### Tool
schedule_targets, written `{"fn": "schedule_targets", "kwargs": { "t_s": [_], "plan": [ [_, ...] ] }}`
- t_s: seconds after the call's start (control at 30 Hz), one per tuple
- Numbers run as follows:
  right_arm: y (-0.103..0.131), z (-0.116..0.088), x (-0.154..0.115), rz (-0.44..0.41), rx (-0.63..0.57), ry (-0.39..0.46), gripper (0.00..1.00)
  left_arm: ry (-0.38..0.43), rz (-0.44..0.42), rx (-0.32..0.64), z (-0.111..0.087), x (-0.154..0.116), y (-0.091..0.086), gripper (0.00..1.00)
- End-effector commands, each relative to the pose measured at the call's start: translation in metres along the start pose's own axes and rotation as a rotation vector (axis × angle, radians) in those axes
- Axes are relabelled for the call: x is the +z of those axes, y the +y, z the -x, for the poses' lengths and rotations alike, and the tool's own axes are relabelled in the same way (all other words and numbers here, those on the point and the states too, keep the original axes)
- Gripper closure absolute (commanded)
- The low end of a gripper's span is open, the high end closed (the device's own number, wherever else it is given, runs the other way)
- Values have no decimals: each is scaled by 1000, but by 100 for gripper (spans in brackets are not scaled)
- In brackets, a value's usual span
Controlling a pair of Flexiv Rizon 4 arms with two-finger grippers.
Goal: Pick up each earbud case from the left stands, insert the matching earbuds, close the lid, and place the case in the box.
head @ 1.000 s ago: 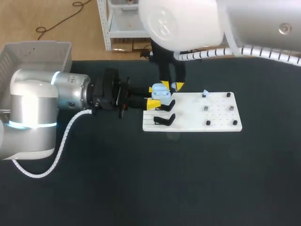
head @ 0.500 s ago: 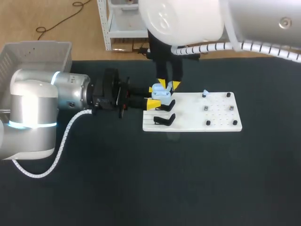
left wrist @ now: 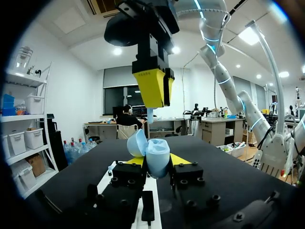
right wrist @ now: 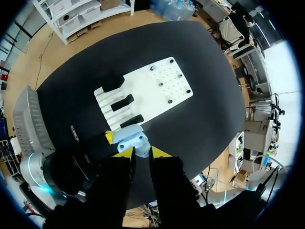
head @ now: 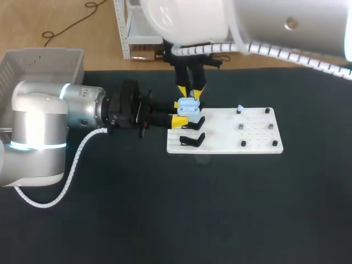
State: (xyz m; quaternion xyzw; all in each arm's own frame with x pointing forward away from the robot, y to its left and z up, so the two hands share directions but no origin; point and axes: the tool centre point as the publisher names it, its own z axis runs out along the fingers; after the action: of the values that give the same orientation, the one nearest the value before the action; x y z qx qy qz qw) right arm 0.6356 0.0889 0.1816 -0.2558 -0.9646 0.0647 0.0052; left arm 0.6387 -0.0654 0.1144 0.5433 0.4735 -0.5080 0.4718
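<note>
Far left, a grey slatted plastic box (head: 41, 58) sits at the table's corner, well apart from the action. The left arm (head: 49, 118), smooth white and silver, lies low across the matte black table (head: 165, 209). Its left gripper (head: 179, 113) is clamped from two sides on the pale blue case (head: 191, 109), which is glossy and rounded, with its lid tipped open like a shell. The case is held at the left end of the flat white board (head: 231, 137). Directly above hangs the right gripper (head: 190, 91), fingers narrow, pinching a small pale blue earbud (left wrist: 150, 115) that pokes out below the tips. Black wedge-shaped stands (head: 192, 140) lie just beside. Further right, a second earbud (head: 240, 108) rests among short dark pegs (head: 243, 143).
</note>
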Motion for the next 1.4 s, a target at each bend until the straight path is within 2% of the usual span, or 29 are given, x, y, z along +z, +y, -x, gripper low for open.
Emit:
{"fn": "schedule_targets", "kwargs": {
  "t_s": [0.03, 1.4],
  "plan": [
    [0, -4, 5, 5, 2, -8, 100, 0, -1, 0, 0, 0, 0, 100],
    [5, -9, 20, 20, 36, 40, 100, 0, -1, 0, 0, 0, 0, 100]
  ]
}}
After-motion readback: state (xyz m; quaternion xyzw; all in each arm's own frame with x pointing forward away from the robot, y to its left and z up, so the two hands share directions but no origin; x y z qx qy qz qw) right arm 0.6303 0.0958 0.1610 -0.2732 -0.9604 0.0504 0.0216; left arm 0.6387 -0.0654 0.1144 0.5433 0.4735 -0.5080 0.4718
